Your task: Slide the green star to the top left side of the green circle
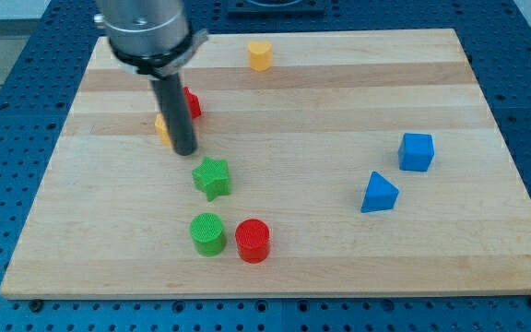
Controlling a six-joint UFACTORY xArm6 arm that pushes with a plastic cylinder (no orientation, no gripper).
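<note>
The pale wooden bench (339,111) carries everything, and the green ribbed plastic circle (207,233) near the view's bottom serves as the landmark. There is no pincer on this arm, so none can be spread or pressed together; the arm ends in a dark straight rod whose lower end, my tip (184,152), sits well above the circle and slightly to its left.

The green ribbed plastic star (212,178) lies directly above the circle, just apart from it, with my tip just off its upper left. It needs to go leftward, I judge, so I should come round to its right side and push gently left, keeping clear of the circle.

A red plastic cylinder (253,241) stands just right of the circle. Yellow (162,127) and red (192,103) blocks sit partly hidden behind the rod.
</note>
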